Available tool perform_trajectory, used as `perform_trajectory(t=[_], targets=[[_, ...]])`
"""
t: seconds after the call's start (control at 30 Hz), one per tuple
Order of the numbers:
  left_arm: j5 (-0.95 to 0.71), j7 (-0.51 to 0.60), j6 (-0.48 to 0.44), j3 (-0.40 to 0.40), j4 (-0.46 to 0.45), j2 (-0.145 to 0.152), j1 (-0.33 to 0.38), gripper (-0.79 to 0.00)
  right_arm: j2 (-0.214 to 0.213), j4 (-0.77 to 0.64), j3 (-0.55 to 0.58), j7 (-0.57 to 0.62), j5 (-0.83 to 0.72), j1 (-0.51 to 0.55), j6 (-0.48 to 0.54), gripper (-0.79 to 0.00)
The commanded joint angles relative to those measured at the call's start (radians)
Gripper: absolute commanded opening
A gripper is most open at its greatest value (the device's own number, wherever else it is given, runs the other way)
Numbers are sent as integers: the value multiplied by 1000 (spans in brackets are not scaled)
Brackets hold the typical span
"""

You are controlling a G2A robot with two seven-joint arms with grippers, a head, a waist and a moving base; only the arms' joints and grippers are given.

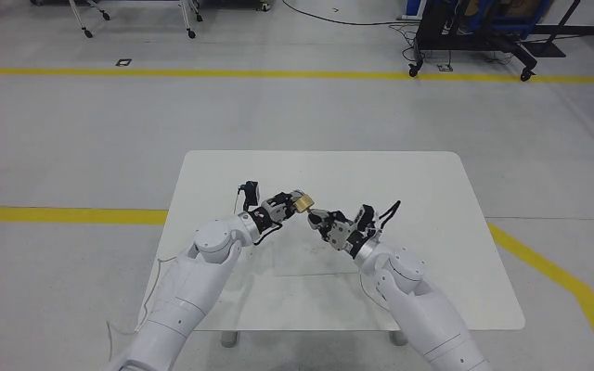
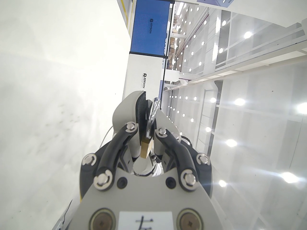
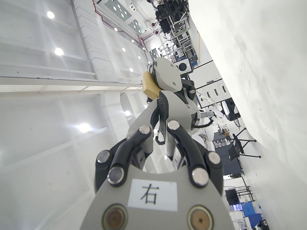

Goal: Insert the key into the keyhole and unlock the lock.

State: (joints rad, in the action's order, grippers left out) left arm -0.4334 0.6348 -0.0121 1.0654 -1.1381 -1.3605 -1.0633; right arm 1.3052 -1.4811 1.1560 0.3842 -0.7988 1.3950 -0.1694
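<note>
My left gripper (image 1: 290, 204) is shut on a brass padlock (image 1: 303, 200) and holds it above the middle of the white table (image 1: 418, 185). In the left wrist view the lock's brass body (image 2: 145, 149) and silver shackle sit between the fingers of the left gripper (image 2: 150, 111). My right gripper (image 1: 320, 220) faces it from the right, with its fingers pressed together. Its tip (image 3: 158, 98) touches the underside of the padlock (image 3: 150, 86). The key is almost wholly hidden between the right pads.
Both grippers meet over the table's centre, well away from its edges. Yellow floor lines run past the table. Wheeled frames and a dark cart (image 1: 473, 37) stand far behind it.
</note>
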Motion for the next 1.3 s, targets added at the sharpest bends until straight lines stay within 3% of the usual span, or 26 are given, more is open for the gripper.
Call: perform_trajectory(t=[0.0,0.23,0.43,0.57,0.6,0.63,0.67,0.73,0.93,1.03,1.27], targets=[[2,5,-3,1,-1,1,-1,-785,2,11,1,17,-46,-8,-30,-785],[8,12,-14,3,-3,1,-3,-785,0,34,43,94,-189,-14,-127,-785],[14,12,-26,2,-2,1,-3,-785,-8,86,96,138,-357,-41,-350,-785],[14,12,-30,3,-2,0,-4,-785,-11,100,110,139,-391,-50,-394,-785],[13,11,-32,3,-2,0,-4,-785,-12,97,111,139,-390,-50,-395,-751],[12,11,-32,3,-2,0,-4,-785,-13,92,113,140,-388,-48,-394,-409],[9,12,-32,5,-2,0,-5,-785,-14,84,115,140,-379,-46,-385,0],[2,15,-28,6,0,0,-4,-785,-19,56,120,142,-329,-36,-344,0],[13,25,15,-3,14,-1,8,-785,-47,-86,171,162,-15,59,-86,0],[49,17,49,-20,24,-2,19,-785,-59,-158,229,99,107,128,42,0],[318,-19,186,-158,48,-13,73,-785,-62,-192,255,65,135,163,76,0]])
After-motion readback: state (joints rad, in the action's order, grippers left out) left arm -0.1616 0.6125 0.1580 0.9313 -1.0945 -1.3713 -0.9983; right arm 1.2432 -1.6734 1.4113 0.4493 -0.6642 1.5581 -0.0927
